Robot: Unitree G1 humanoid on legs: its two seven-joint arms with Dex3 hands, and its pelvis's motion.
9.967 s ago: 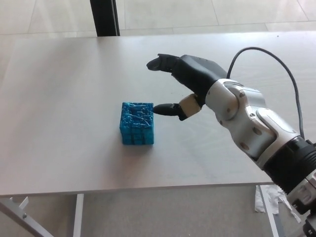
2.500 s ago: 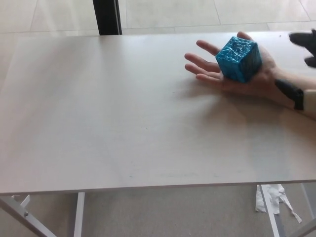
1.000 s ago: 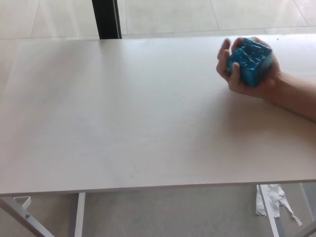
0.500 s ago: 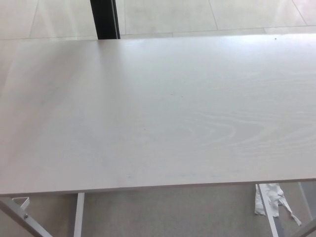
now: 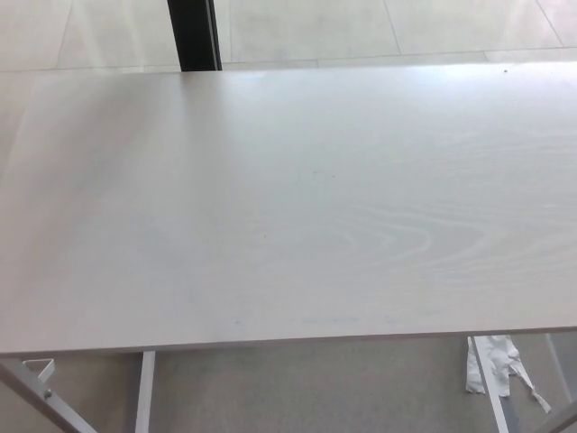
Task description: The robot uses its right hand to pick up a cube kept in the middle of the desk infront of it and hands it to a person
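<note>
pale wooden desk [image 5: 288, 198], dark post [image 5: 193, 32] behind, white scrap [image 5: 491, 361] below; neither robot hand visible

A pale, wood-grain tabletop [image 5: 288, 198] fills nearly the whole head view, its near edge running across the bottom. At 12 o'clock, just left of centre, a dark vertical post [image 5: 193, 32] rises beyond the far edge against light floor tiles [image 5: 406, 25]. At 7 o'clock a white table leg [image 5: 144, 392] shows below the edge, and at 5 o'clock crumpled white paper scraps [image 5: 494, 361] lie on the floor.
</note>
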